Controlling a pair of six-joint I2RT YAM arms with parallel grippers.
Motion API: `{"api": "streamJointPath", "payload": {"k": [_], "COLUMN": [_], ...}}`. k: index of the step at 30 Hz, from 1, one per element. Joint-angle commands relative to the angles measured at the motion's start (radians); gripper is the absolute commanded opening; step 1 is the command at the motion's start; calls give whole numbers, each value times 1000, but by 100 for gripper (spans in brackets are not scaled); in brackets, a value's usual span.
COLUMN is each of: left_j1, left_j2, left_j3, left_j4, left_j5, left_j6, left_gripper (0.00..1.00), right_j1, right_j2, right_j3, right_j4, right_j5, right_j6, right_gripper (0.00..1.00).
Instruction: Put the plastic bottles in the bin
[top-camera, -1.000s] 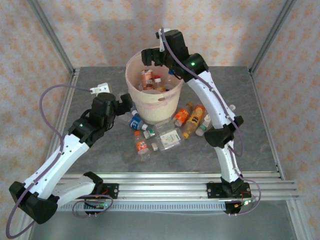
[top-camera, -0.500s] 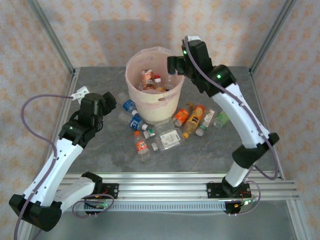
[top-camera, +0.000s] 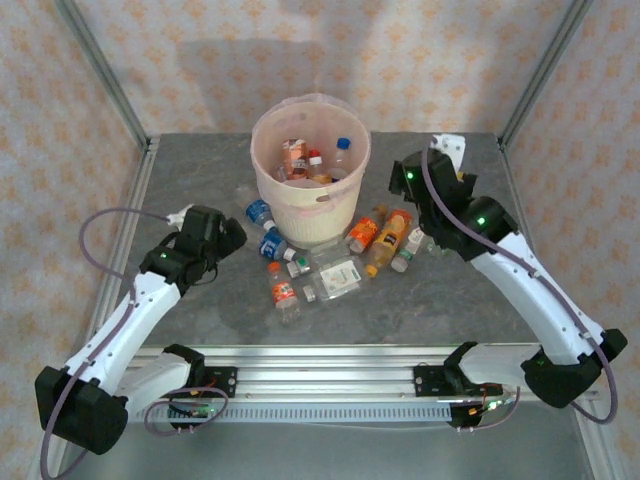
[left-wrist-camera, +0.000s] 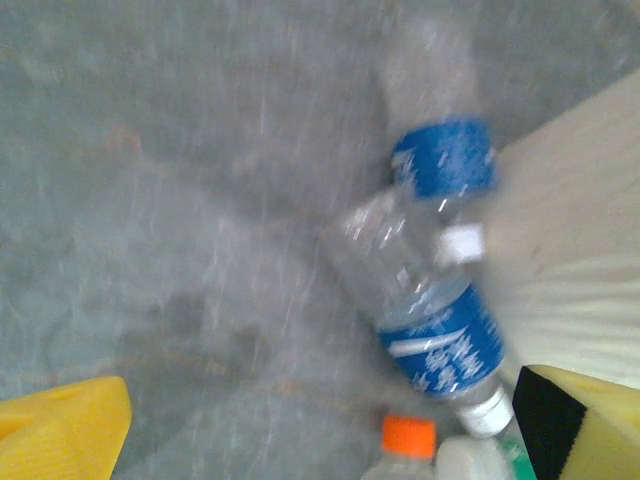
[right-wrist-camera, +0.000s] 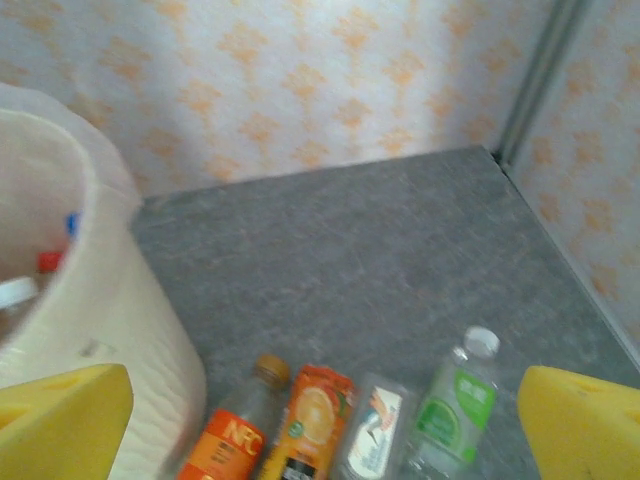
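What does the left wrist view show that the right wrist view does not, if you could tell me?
Left wrist view, rather blurred: one clear blue-labelled bottle and a second blue-labelled bottle lying on the grey table beside the cream bin, with an orange cap below them.
Right wrist view: an orange NFC bottle, an orange juice bottle, a small clear bottle and a green-labelled bottle lying side by side, plus the patterned wall and a frame post.
Shared: the bin's wall, the table, and yellow fingers wide apart at the bottom corners.
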Motion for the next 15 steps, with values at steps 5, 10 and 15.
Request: {"api": "streamJointPath", "payload": {"k": [5, 10, 15], "left_j1": [-103, -190, -269], "left_j2": [13, 59, 105], "left_j3": [-133, -142, -154], "left_j4": [68, 82, 100], "left_j5": [118, 113, 131], "left_j6": [-136, -154, -153], "left_gripper": [100, 100, 100], "right_j1": [-6, -12, -19], "right_j2": [-19, -47, -62], "right_j3": [-143, -194, -230], "right_j4": [-43, -36, -33], "right_j5": [148, 146, 161], "right_j6": [144, 187, 213], "right_gripper": [99, 99, 99]}}
